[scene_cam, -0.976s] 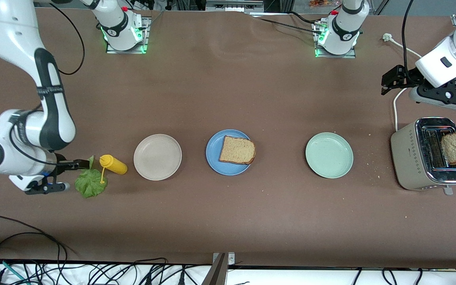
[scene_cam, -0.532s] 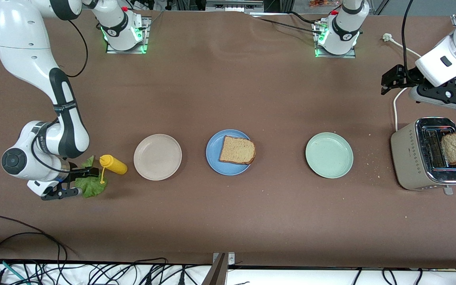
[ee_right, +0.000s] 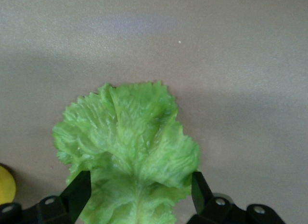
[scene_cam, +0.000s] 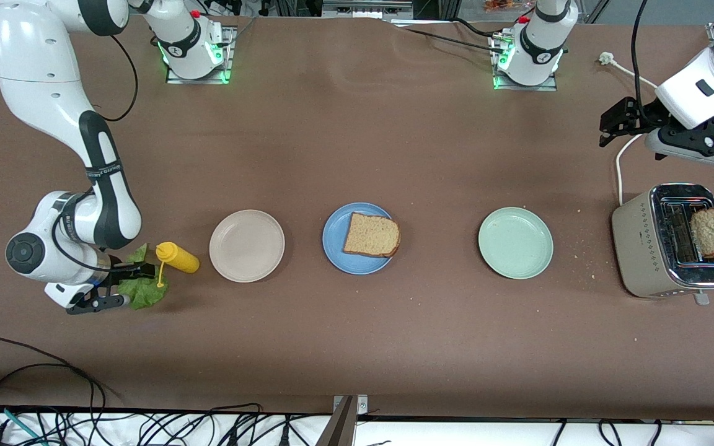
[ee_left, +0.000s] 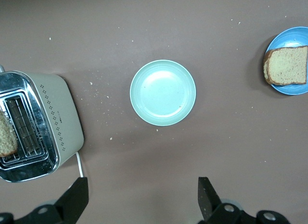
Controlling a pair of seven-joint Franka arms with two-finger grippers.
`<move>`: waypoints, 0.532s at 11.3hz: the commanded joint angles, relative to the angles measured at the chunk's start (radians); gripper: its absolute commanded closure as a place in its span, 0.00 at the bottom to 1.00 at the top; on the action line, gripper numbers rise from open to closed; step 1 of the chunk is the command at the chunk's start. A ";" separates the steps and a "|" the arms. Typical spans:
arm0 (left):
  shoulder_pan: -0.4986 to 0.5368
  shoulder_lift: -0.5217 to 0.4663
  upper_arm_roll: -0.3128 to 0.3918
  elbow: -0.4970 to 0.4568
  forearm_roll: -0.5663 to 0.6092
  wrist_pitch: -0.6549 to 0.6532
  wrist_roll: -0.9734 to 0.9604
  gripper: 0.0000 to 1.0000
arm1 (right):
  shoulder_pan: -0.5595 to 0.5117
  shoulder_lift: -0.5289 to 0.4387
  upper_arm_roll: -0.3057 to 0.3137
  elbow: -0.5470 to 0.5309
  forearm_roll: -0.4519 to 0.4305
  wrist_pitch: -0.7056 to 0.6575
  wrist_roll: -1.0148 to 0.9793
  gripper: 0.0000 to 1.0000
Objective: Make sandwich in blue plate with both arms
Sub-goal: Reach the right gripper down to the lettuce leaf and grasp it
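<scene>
The right gripper point(scene_cam: 123, 285) sits low with its jaws wide apart on either side of the lettuce leaf point(ee_right: 127, 149); whether they touch it, we cannot tell. Along the worktop point(scene_cam: 357, 347), one bread slice point(scene_cam: 371, 235) lies on the blue plate point(scene_cam: 338, 254). We see the left gripper point(ee_left: 142, 200) waiting open above the toaster point(scene_cam: 654, 248), which holds another slice point(scene_cam: 711, 231).

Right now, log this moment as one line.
right gripper: open, straddling crinkled green lettuce leaf | left gripper: open, waiting above table | round blue plate: one brown bread slice
</scene>
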 commanded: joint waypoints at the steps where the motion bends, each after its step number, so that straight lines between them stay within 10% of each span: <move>1: -0.004 -0.006 0.002 0.007 -0.004 -0.001 0.001 0.00 | -0.015 0.007 0.012 0.000 0.019 0.017 -0.054 0.45; 3: -0.003 -0.006 0.004 0.007 -0.006 -0.001 0.001 0.00 | -0.014 -0.008 0.012 -0.012 0.019 0.011 -0.078 0.94; 6: -0.003 -0.002 0.004 0.007 -0.004 -0.001 0.001 0.00 | -0.012 -0.097 0.044 -0.058 0.020 0.003 -0.072 1.00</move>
